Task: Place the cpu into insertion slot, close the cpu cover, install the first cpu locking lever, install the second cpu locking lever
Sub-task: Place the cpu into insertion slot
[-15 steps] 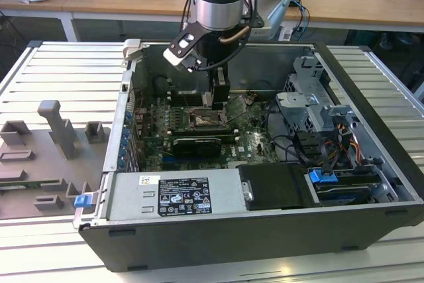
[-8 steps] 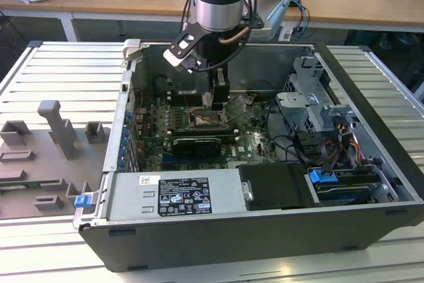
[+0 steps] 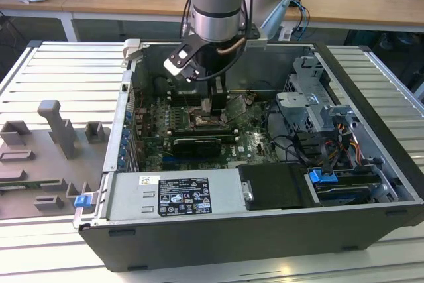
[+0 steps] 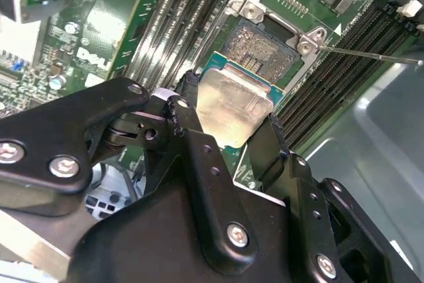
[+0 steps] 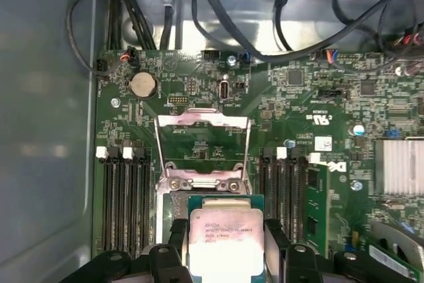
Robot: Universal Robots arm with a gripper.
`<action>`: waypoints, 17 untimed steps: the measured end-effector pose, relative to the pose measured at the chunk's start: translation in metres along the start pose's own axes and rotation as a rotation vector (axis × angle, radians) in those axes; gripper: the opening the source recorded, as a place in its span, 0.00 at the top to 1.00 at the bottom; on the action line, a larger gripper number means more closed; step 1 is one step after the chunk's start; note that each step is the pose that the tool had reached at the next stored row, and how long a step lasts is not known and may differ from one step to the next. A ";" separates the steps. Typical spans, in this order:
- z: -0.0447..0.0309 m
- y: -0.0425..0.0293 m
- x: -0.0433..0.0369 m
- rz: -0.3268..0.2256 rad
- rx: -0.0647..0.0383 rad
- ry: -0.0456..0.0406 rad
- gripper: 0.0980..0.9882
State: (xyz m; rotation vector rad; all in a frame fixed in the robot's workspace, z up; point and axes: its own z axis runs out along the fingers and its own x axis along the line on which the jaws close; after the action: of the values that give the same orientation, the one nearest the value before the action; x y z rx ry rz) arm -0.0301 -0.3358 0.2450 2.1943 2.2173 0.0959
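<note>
My gripper (image 3: 207, 105) hangs inside the open computer case, low over the green board. In both wrist views its black fingers (image 4: 187, 101) are shut on two opposite sides of the cpu (image 4: 232, 105), a flat silvery square on a green backing. The cpu (image 5: 224, 236) hovers tilted just beside and above the insertion slot (image 4: 260, 48), whose dark contact field lies bare inside its silver rim. The cpu cover (image 5: 202, 120) stands swung open on the far side of the slot. A thin wire locking lever (image 4: 371, 54) sticks out sideways, unlatched.
Long black memory slots (image 5: 126, 203) flank the socket on both sides. A black card (image 3: 195, 145) lies across the board nearer the power supply (image 3: 172, 197). Cables (image 5: 265, 24) run along the case wall. A drive cage (image 3: 311, 107) fills the exterior view's right; grey fixtures (image 3: 59, 130) stand outside at left.
</note>
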 end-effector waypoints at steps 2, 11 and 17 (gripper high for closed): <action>0.0038 -0.0008 0.0020 0.000 0.000 -0.0001 0.50; 0.0221 -0.0093 0.0129 -0.011 0.001 0.0002 0.50; 0.0294 -0.0127 0.0139 0.006 0.001 -0.0014 0.50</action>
State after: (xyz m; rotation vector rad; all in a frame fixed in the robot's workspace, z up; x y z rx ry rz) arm -0.0413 -0.3212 0.2153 2.2011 2.2106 0.0932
